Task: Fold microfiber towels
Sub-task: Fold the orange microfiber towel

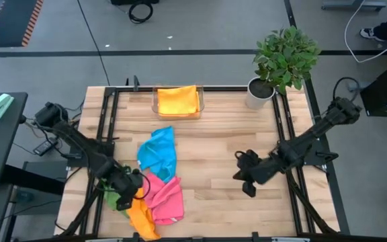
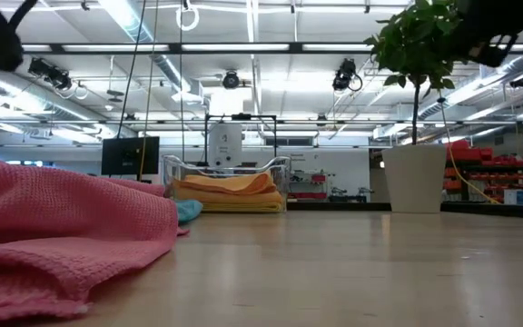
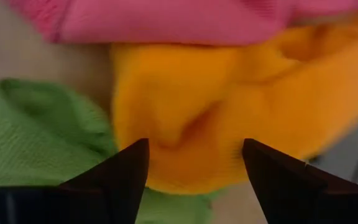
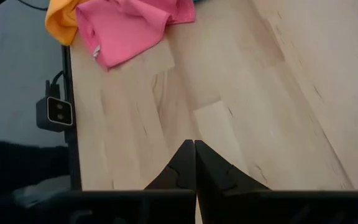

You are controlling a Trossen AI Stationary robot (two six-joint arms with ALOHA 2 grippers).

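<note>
A heap of loose towels lies at the table's near left: a blue one (image 1: 156,153), a pink one (image 1: 166,198), an orange one (image 1: 143,218) and a green one (image 1: 116,199). My left gripper (image 1: 136,191) is open just over the heap. In the left wrist view its fingertips (image 3: 194,146) stand on either side of a bulge of the orange towel (image 3: 229,93), beside the green towel (image 3: 36,137) and below the pink towel (image 3: 185,18). My right gripper (image 1: 244,181) is shut and empty above bare wood at the right (image 4: 194,144). A folded orange towel (image 1: 177,101) lies in the clear tray (image 1: 155,107). My left gripper is open, pointing down at a bunched fold of the orange towel (image 3: 166,134) that rises between its fingers. I cannot tell whether the fingers touch the cloth. The towel lies slack on the table.
A potted plant (image 1: 284,57) in a white pot (image 1: 259,93) stands at the far right corner. The tray sits at the far edge's middle. Bare wood lies between the heap and my right gripper. In the low view the pink towel (image 2: 53,227) fills the near left.
</note>
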